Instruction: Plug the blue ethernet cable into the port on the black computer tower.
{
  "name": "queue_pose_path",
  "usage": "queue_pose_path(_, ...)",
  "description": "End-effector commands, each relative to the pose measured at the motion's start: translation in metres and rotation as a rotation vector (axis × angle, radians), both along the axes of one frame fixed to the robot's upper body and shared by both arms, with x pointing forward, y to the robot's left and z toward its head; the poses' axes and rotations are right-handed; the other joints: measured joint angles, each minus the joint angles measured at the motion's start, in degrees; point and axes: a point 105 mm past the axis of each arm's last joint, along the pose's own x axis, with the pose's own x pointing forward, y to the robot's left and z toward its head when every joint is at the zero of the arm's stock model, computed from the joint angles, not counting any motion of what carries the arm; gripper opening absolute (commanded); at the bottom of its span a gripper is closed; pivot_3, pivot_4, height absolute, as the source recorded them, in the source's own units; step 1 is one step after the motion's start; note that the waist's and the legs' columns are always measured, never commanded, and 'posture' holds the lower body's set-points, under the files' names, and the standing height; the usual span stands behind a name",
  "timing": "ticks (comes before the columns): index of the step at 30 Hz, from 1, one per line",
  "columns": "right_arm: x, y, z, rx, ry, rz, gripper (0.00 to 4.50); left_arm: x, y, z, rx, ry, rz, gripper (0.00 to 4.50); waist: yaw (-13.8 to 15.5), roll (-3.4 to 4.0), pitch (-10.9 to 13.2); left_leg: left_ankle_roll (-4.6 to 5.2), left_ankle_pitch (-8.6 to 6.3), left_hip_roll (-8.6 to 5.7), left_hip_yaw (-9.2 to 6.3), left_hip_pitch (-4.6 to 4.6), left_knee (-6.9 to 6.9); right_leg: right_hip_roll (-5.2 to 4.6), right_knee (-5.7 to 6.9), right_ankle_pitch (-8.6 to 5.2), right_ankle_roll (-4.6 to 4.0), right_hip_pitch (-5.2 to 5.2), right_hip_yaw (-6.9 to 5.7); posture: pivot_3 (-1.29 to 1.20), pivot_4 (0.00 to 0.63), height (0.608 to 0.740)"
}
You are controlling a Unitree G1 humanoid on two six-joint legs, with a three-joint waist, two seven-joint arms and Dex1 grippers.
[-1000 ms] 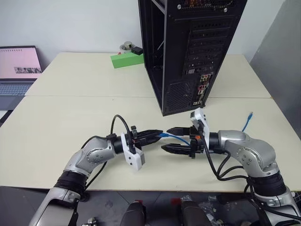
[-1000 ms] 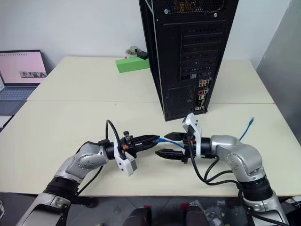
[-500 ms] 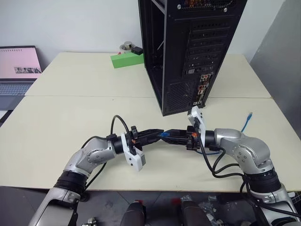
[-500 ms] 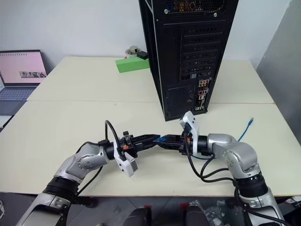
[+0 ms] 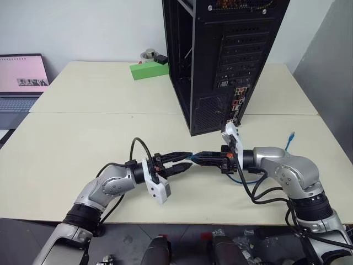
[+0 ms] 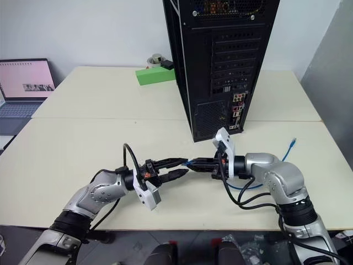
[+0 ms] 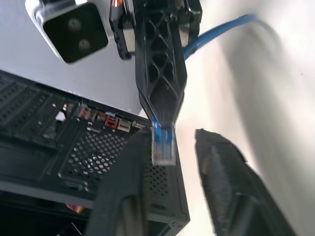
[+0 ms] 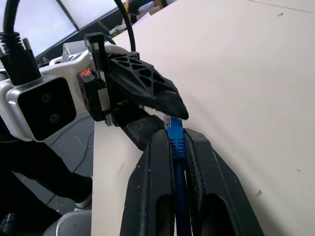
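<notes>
Handover of the blue ethernet cable [image 8: 175, 142] happens above the table [image 5: 83, 138], in front of the black computer tower [image 5: 220, 61]: the right gripper [image 5: 197, 157] is closed on the cord just behind its plug, and the left gripper [image 5: 186, 161] has its fingers parted around the plug. The plug could catch on a left finger when the arms separate, and the thin cord may bend before the port [image 5: 234, 117], because the grip is behind the plug.

Left end effector [image 5: 185, 165] parted, right end effector [image 5: 194, 157] clamped, tip-to-tip.

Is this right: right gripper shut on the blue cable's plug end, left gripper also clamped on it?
Half right. The right gripper is shut on the blue ethernet cable, but the left gripper stands open, its fingers apart beside the plug, as the left wrist view shows.
</notes>
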Motion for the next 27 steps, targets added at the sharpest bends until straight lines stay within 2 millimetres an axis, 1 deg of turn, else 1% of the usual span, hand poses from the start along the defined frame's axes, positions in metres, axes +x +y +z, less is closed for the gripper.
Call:
queue_pose_path(1, 0.0, -0.012, 0.012, 0.0, -0.044, -0.008, 0.02, 0.01, 0.011, 0.004, -0.04, 0.055, 0.074, 2.52, 0.0, 0.0, 0.0, 0.0, 0.0, 0.0, 0.0, 0.0, 0.0, 0.0, 0.0, 0.0, 0.0, 0.0, 0.0, 0.0, 0.15, 0.74)
queue_pose_path(3, 0.002, -0.02, 0.014, -0.009, -0.055, -0.037, 0.02, 0.014, 0.015, 0.005, -0.065, 0.097, 0.112, 2.91, 0.0, 0.0, 0.0, 0.0, 0.0, 0.0, 0.0, 0.0, 0.0, 0.0, 0.0, 0.0, 0.0, 0.0, 0.0, 0.0, 0.15, 0.74)
queue_pose_path(4, 0.003, -0.024, 0.015, -0.011, -0.062, -0.054, 0.02, 0.015, 0.017, 0.006, -0.084, 0.121, 0.127, 3.03, 0.0, 0.0, 0.0, 0.0, 0.0, 0.0, 0.0, 0.0, 0.0, 0.0, 0.0, 0.0, 0.0, 0.0, 0.0, 0.0, 0.15, 0.74)
queue_pose_path(6, 0.007, -0.033, 0.018, -0.015, -0.083, -0.103, 0.02, 0.018, 0.016, 0.007, -0.133, 0.202, 0.157, 3.5, 0.0, 0.0, 0.0, 0.0, 0.0, 0.0, 0.0, 0.0, 0.0, 0.0, 0.0, 0.0, 0.0, 0.0, 0.0, 0.0, 0.15, 0.74)
queue_pose_path(9, 0.016, -0.049, 0.023, -0.012, -0.124, -0.202, 0.02, 0.025, 0.011, 0.014, -0.286, 0.384, 0.216, 4.1, 0.0, 0.0, 0.0, 0.0, 0.0, 0.0, -0.01, -0.02, 0.0, 0.0, 0.0, 0.0, 0.0, 0.01, 0.0, 0.0, 0.15, 0.74)
queue_pose_path(10, 0.017, -0.053, 0.024, -0.014, -0.138, -0.228, 0.02, 0.025, 0.007, 0.016, -0.327, 0.446, 0.224, 4.35, 0.0, 0.0, 0.0, 0.0, 0.0, 0.0, 0.0, -0.02, 0.0, -0.01, 0.0, 0.0, 0.0, 0.01, 0.0, 0.0, 0.15, 0.74)
queue_pose_path(11, 0.02, -0.057, 0.025, -0.021, -0.164, -0.264, 0.02, 0.025, 0.001, 0.018, -0.372, 0.507, 0.229, 4.48, 0.0, 0.0, 0.0, 0.0, 0.0, 0.0, 0.0, -0.03, 0.0, -0.01, 0.0, 0.0, 0.0, 0.01, 0.0, 0.0, 0.15, 0.74)
queue_pose_path(14, 0.023, -0.064, 0.025, -0.015, -0.192, -0.342, 0.02, 0.023, -0.016, 0.025, -0.478, 0.644, 0.234, 4.5, 0.0, 0.0, 0.0, 0.0, 0.0, 0.0, -0.03, -0.04, 0.01, 0.0, -0.01, 0.0, 0.01, 0.02, -0.02, 0.0, 0.15, 0.74)
queue_pose_path(16, 0.022, -0.066, 0.023, -0.011, -0.198, -0.371, 0.02, 0.02, -0.026, 0.028, -0.509, 0.692, 0.226, 4.5, 0.0, -0.01, 0.0, 0.0, 0.0, 0.0, -0.02, -0.04, 0.01, 0.0, -0.02, 0.0, 0.01, 0.02, 0.0, 0.0, 0.15, 0.74)
queue_pose_path(18, 0.023, -0.066, 0.021, 0.0, -0.199, -0.397, 0.02, 0.017, -0.032, 0.029, -0.512, 0.709, 0.223, 4.5, -0.2, -0.01, 0.0, 0.0, 0.0, 0.0, -0.03, -0.02, 0.01, 0.02, 0.0, 0.0, 0.01, 0.02, 0.0, 0.0, 0.15, 0.74)
queue_pose_path(24, 0.023, -0.062, 0.018, 0.016, -0.198, -0.41, 0.02, 0.012, -0.039, 0.023, -0.447, 0.745, 0.194, 4.5, -0.3, 0.0, 0.0, 0.0, 0.0, 0.01, -0.02, 0.01, 0.0, 0.05, 0.01, 0.0, 0.0, 0.02, 0.02, 0.0, 0.15, 0.74)
queue_pose_path(27, 0.031, -0.066, 0.024, 0.024, -0.227, -0.446, 0.02, 0.016, -0.034, 0.021, -0.406, 0.738, 0.208, 4.5, -0.2, 0.0, 0.0, 0.0, 0.0, 0.01, -0.02, 0.0, 0.0, 0.05, -0.01, 0.0, 0.0, 0.03, 0.02, 0.0, 0.15, 0.74)
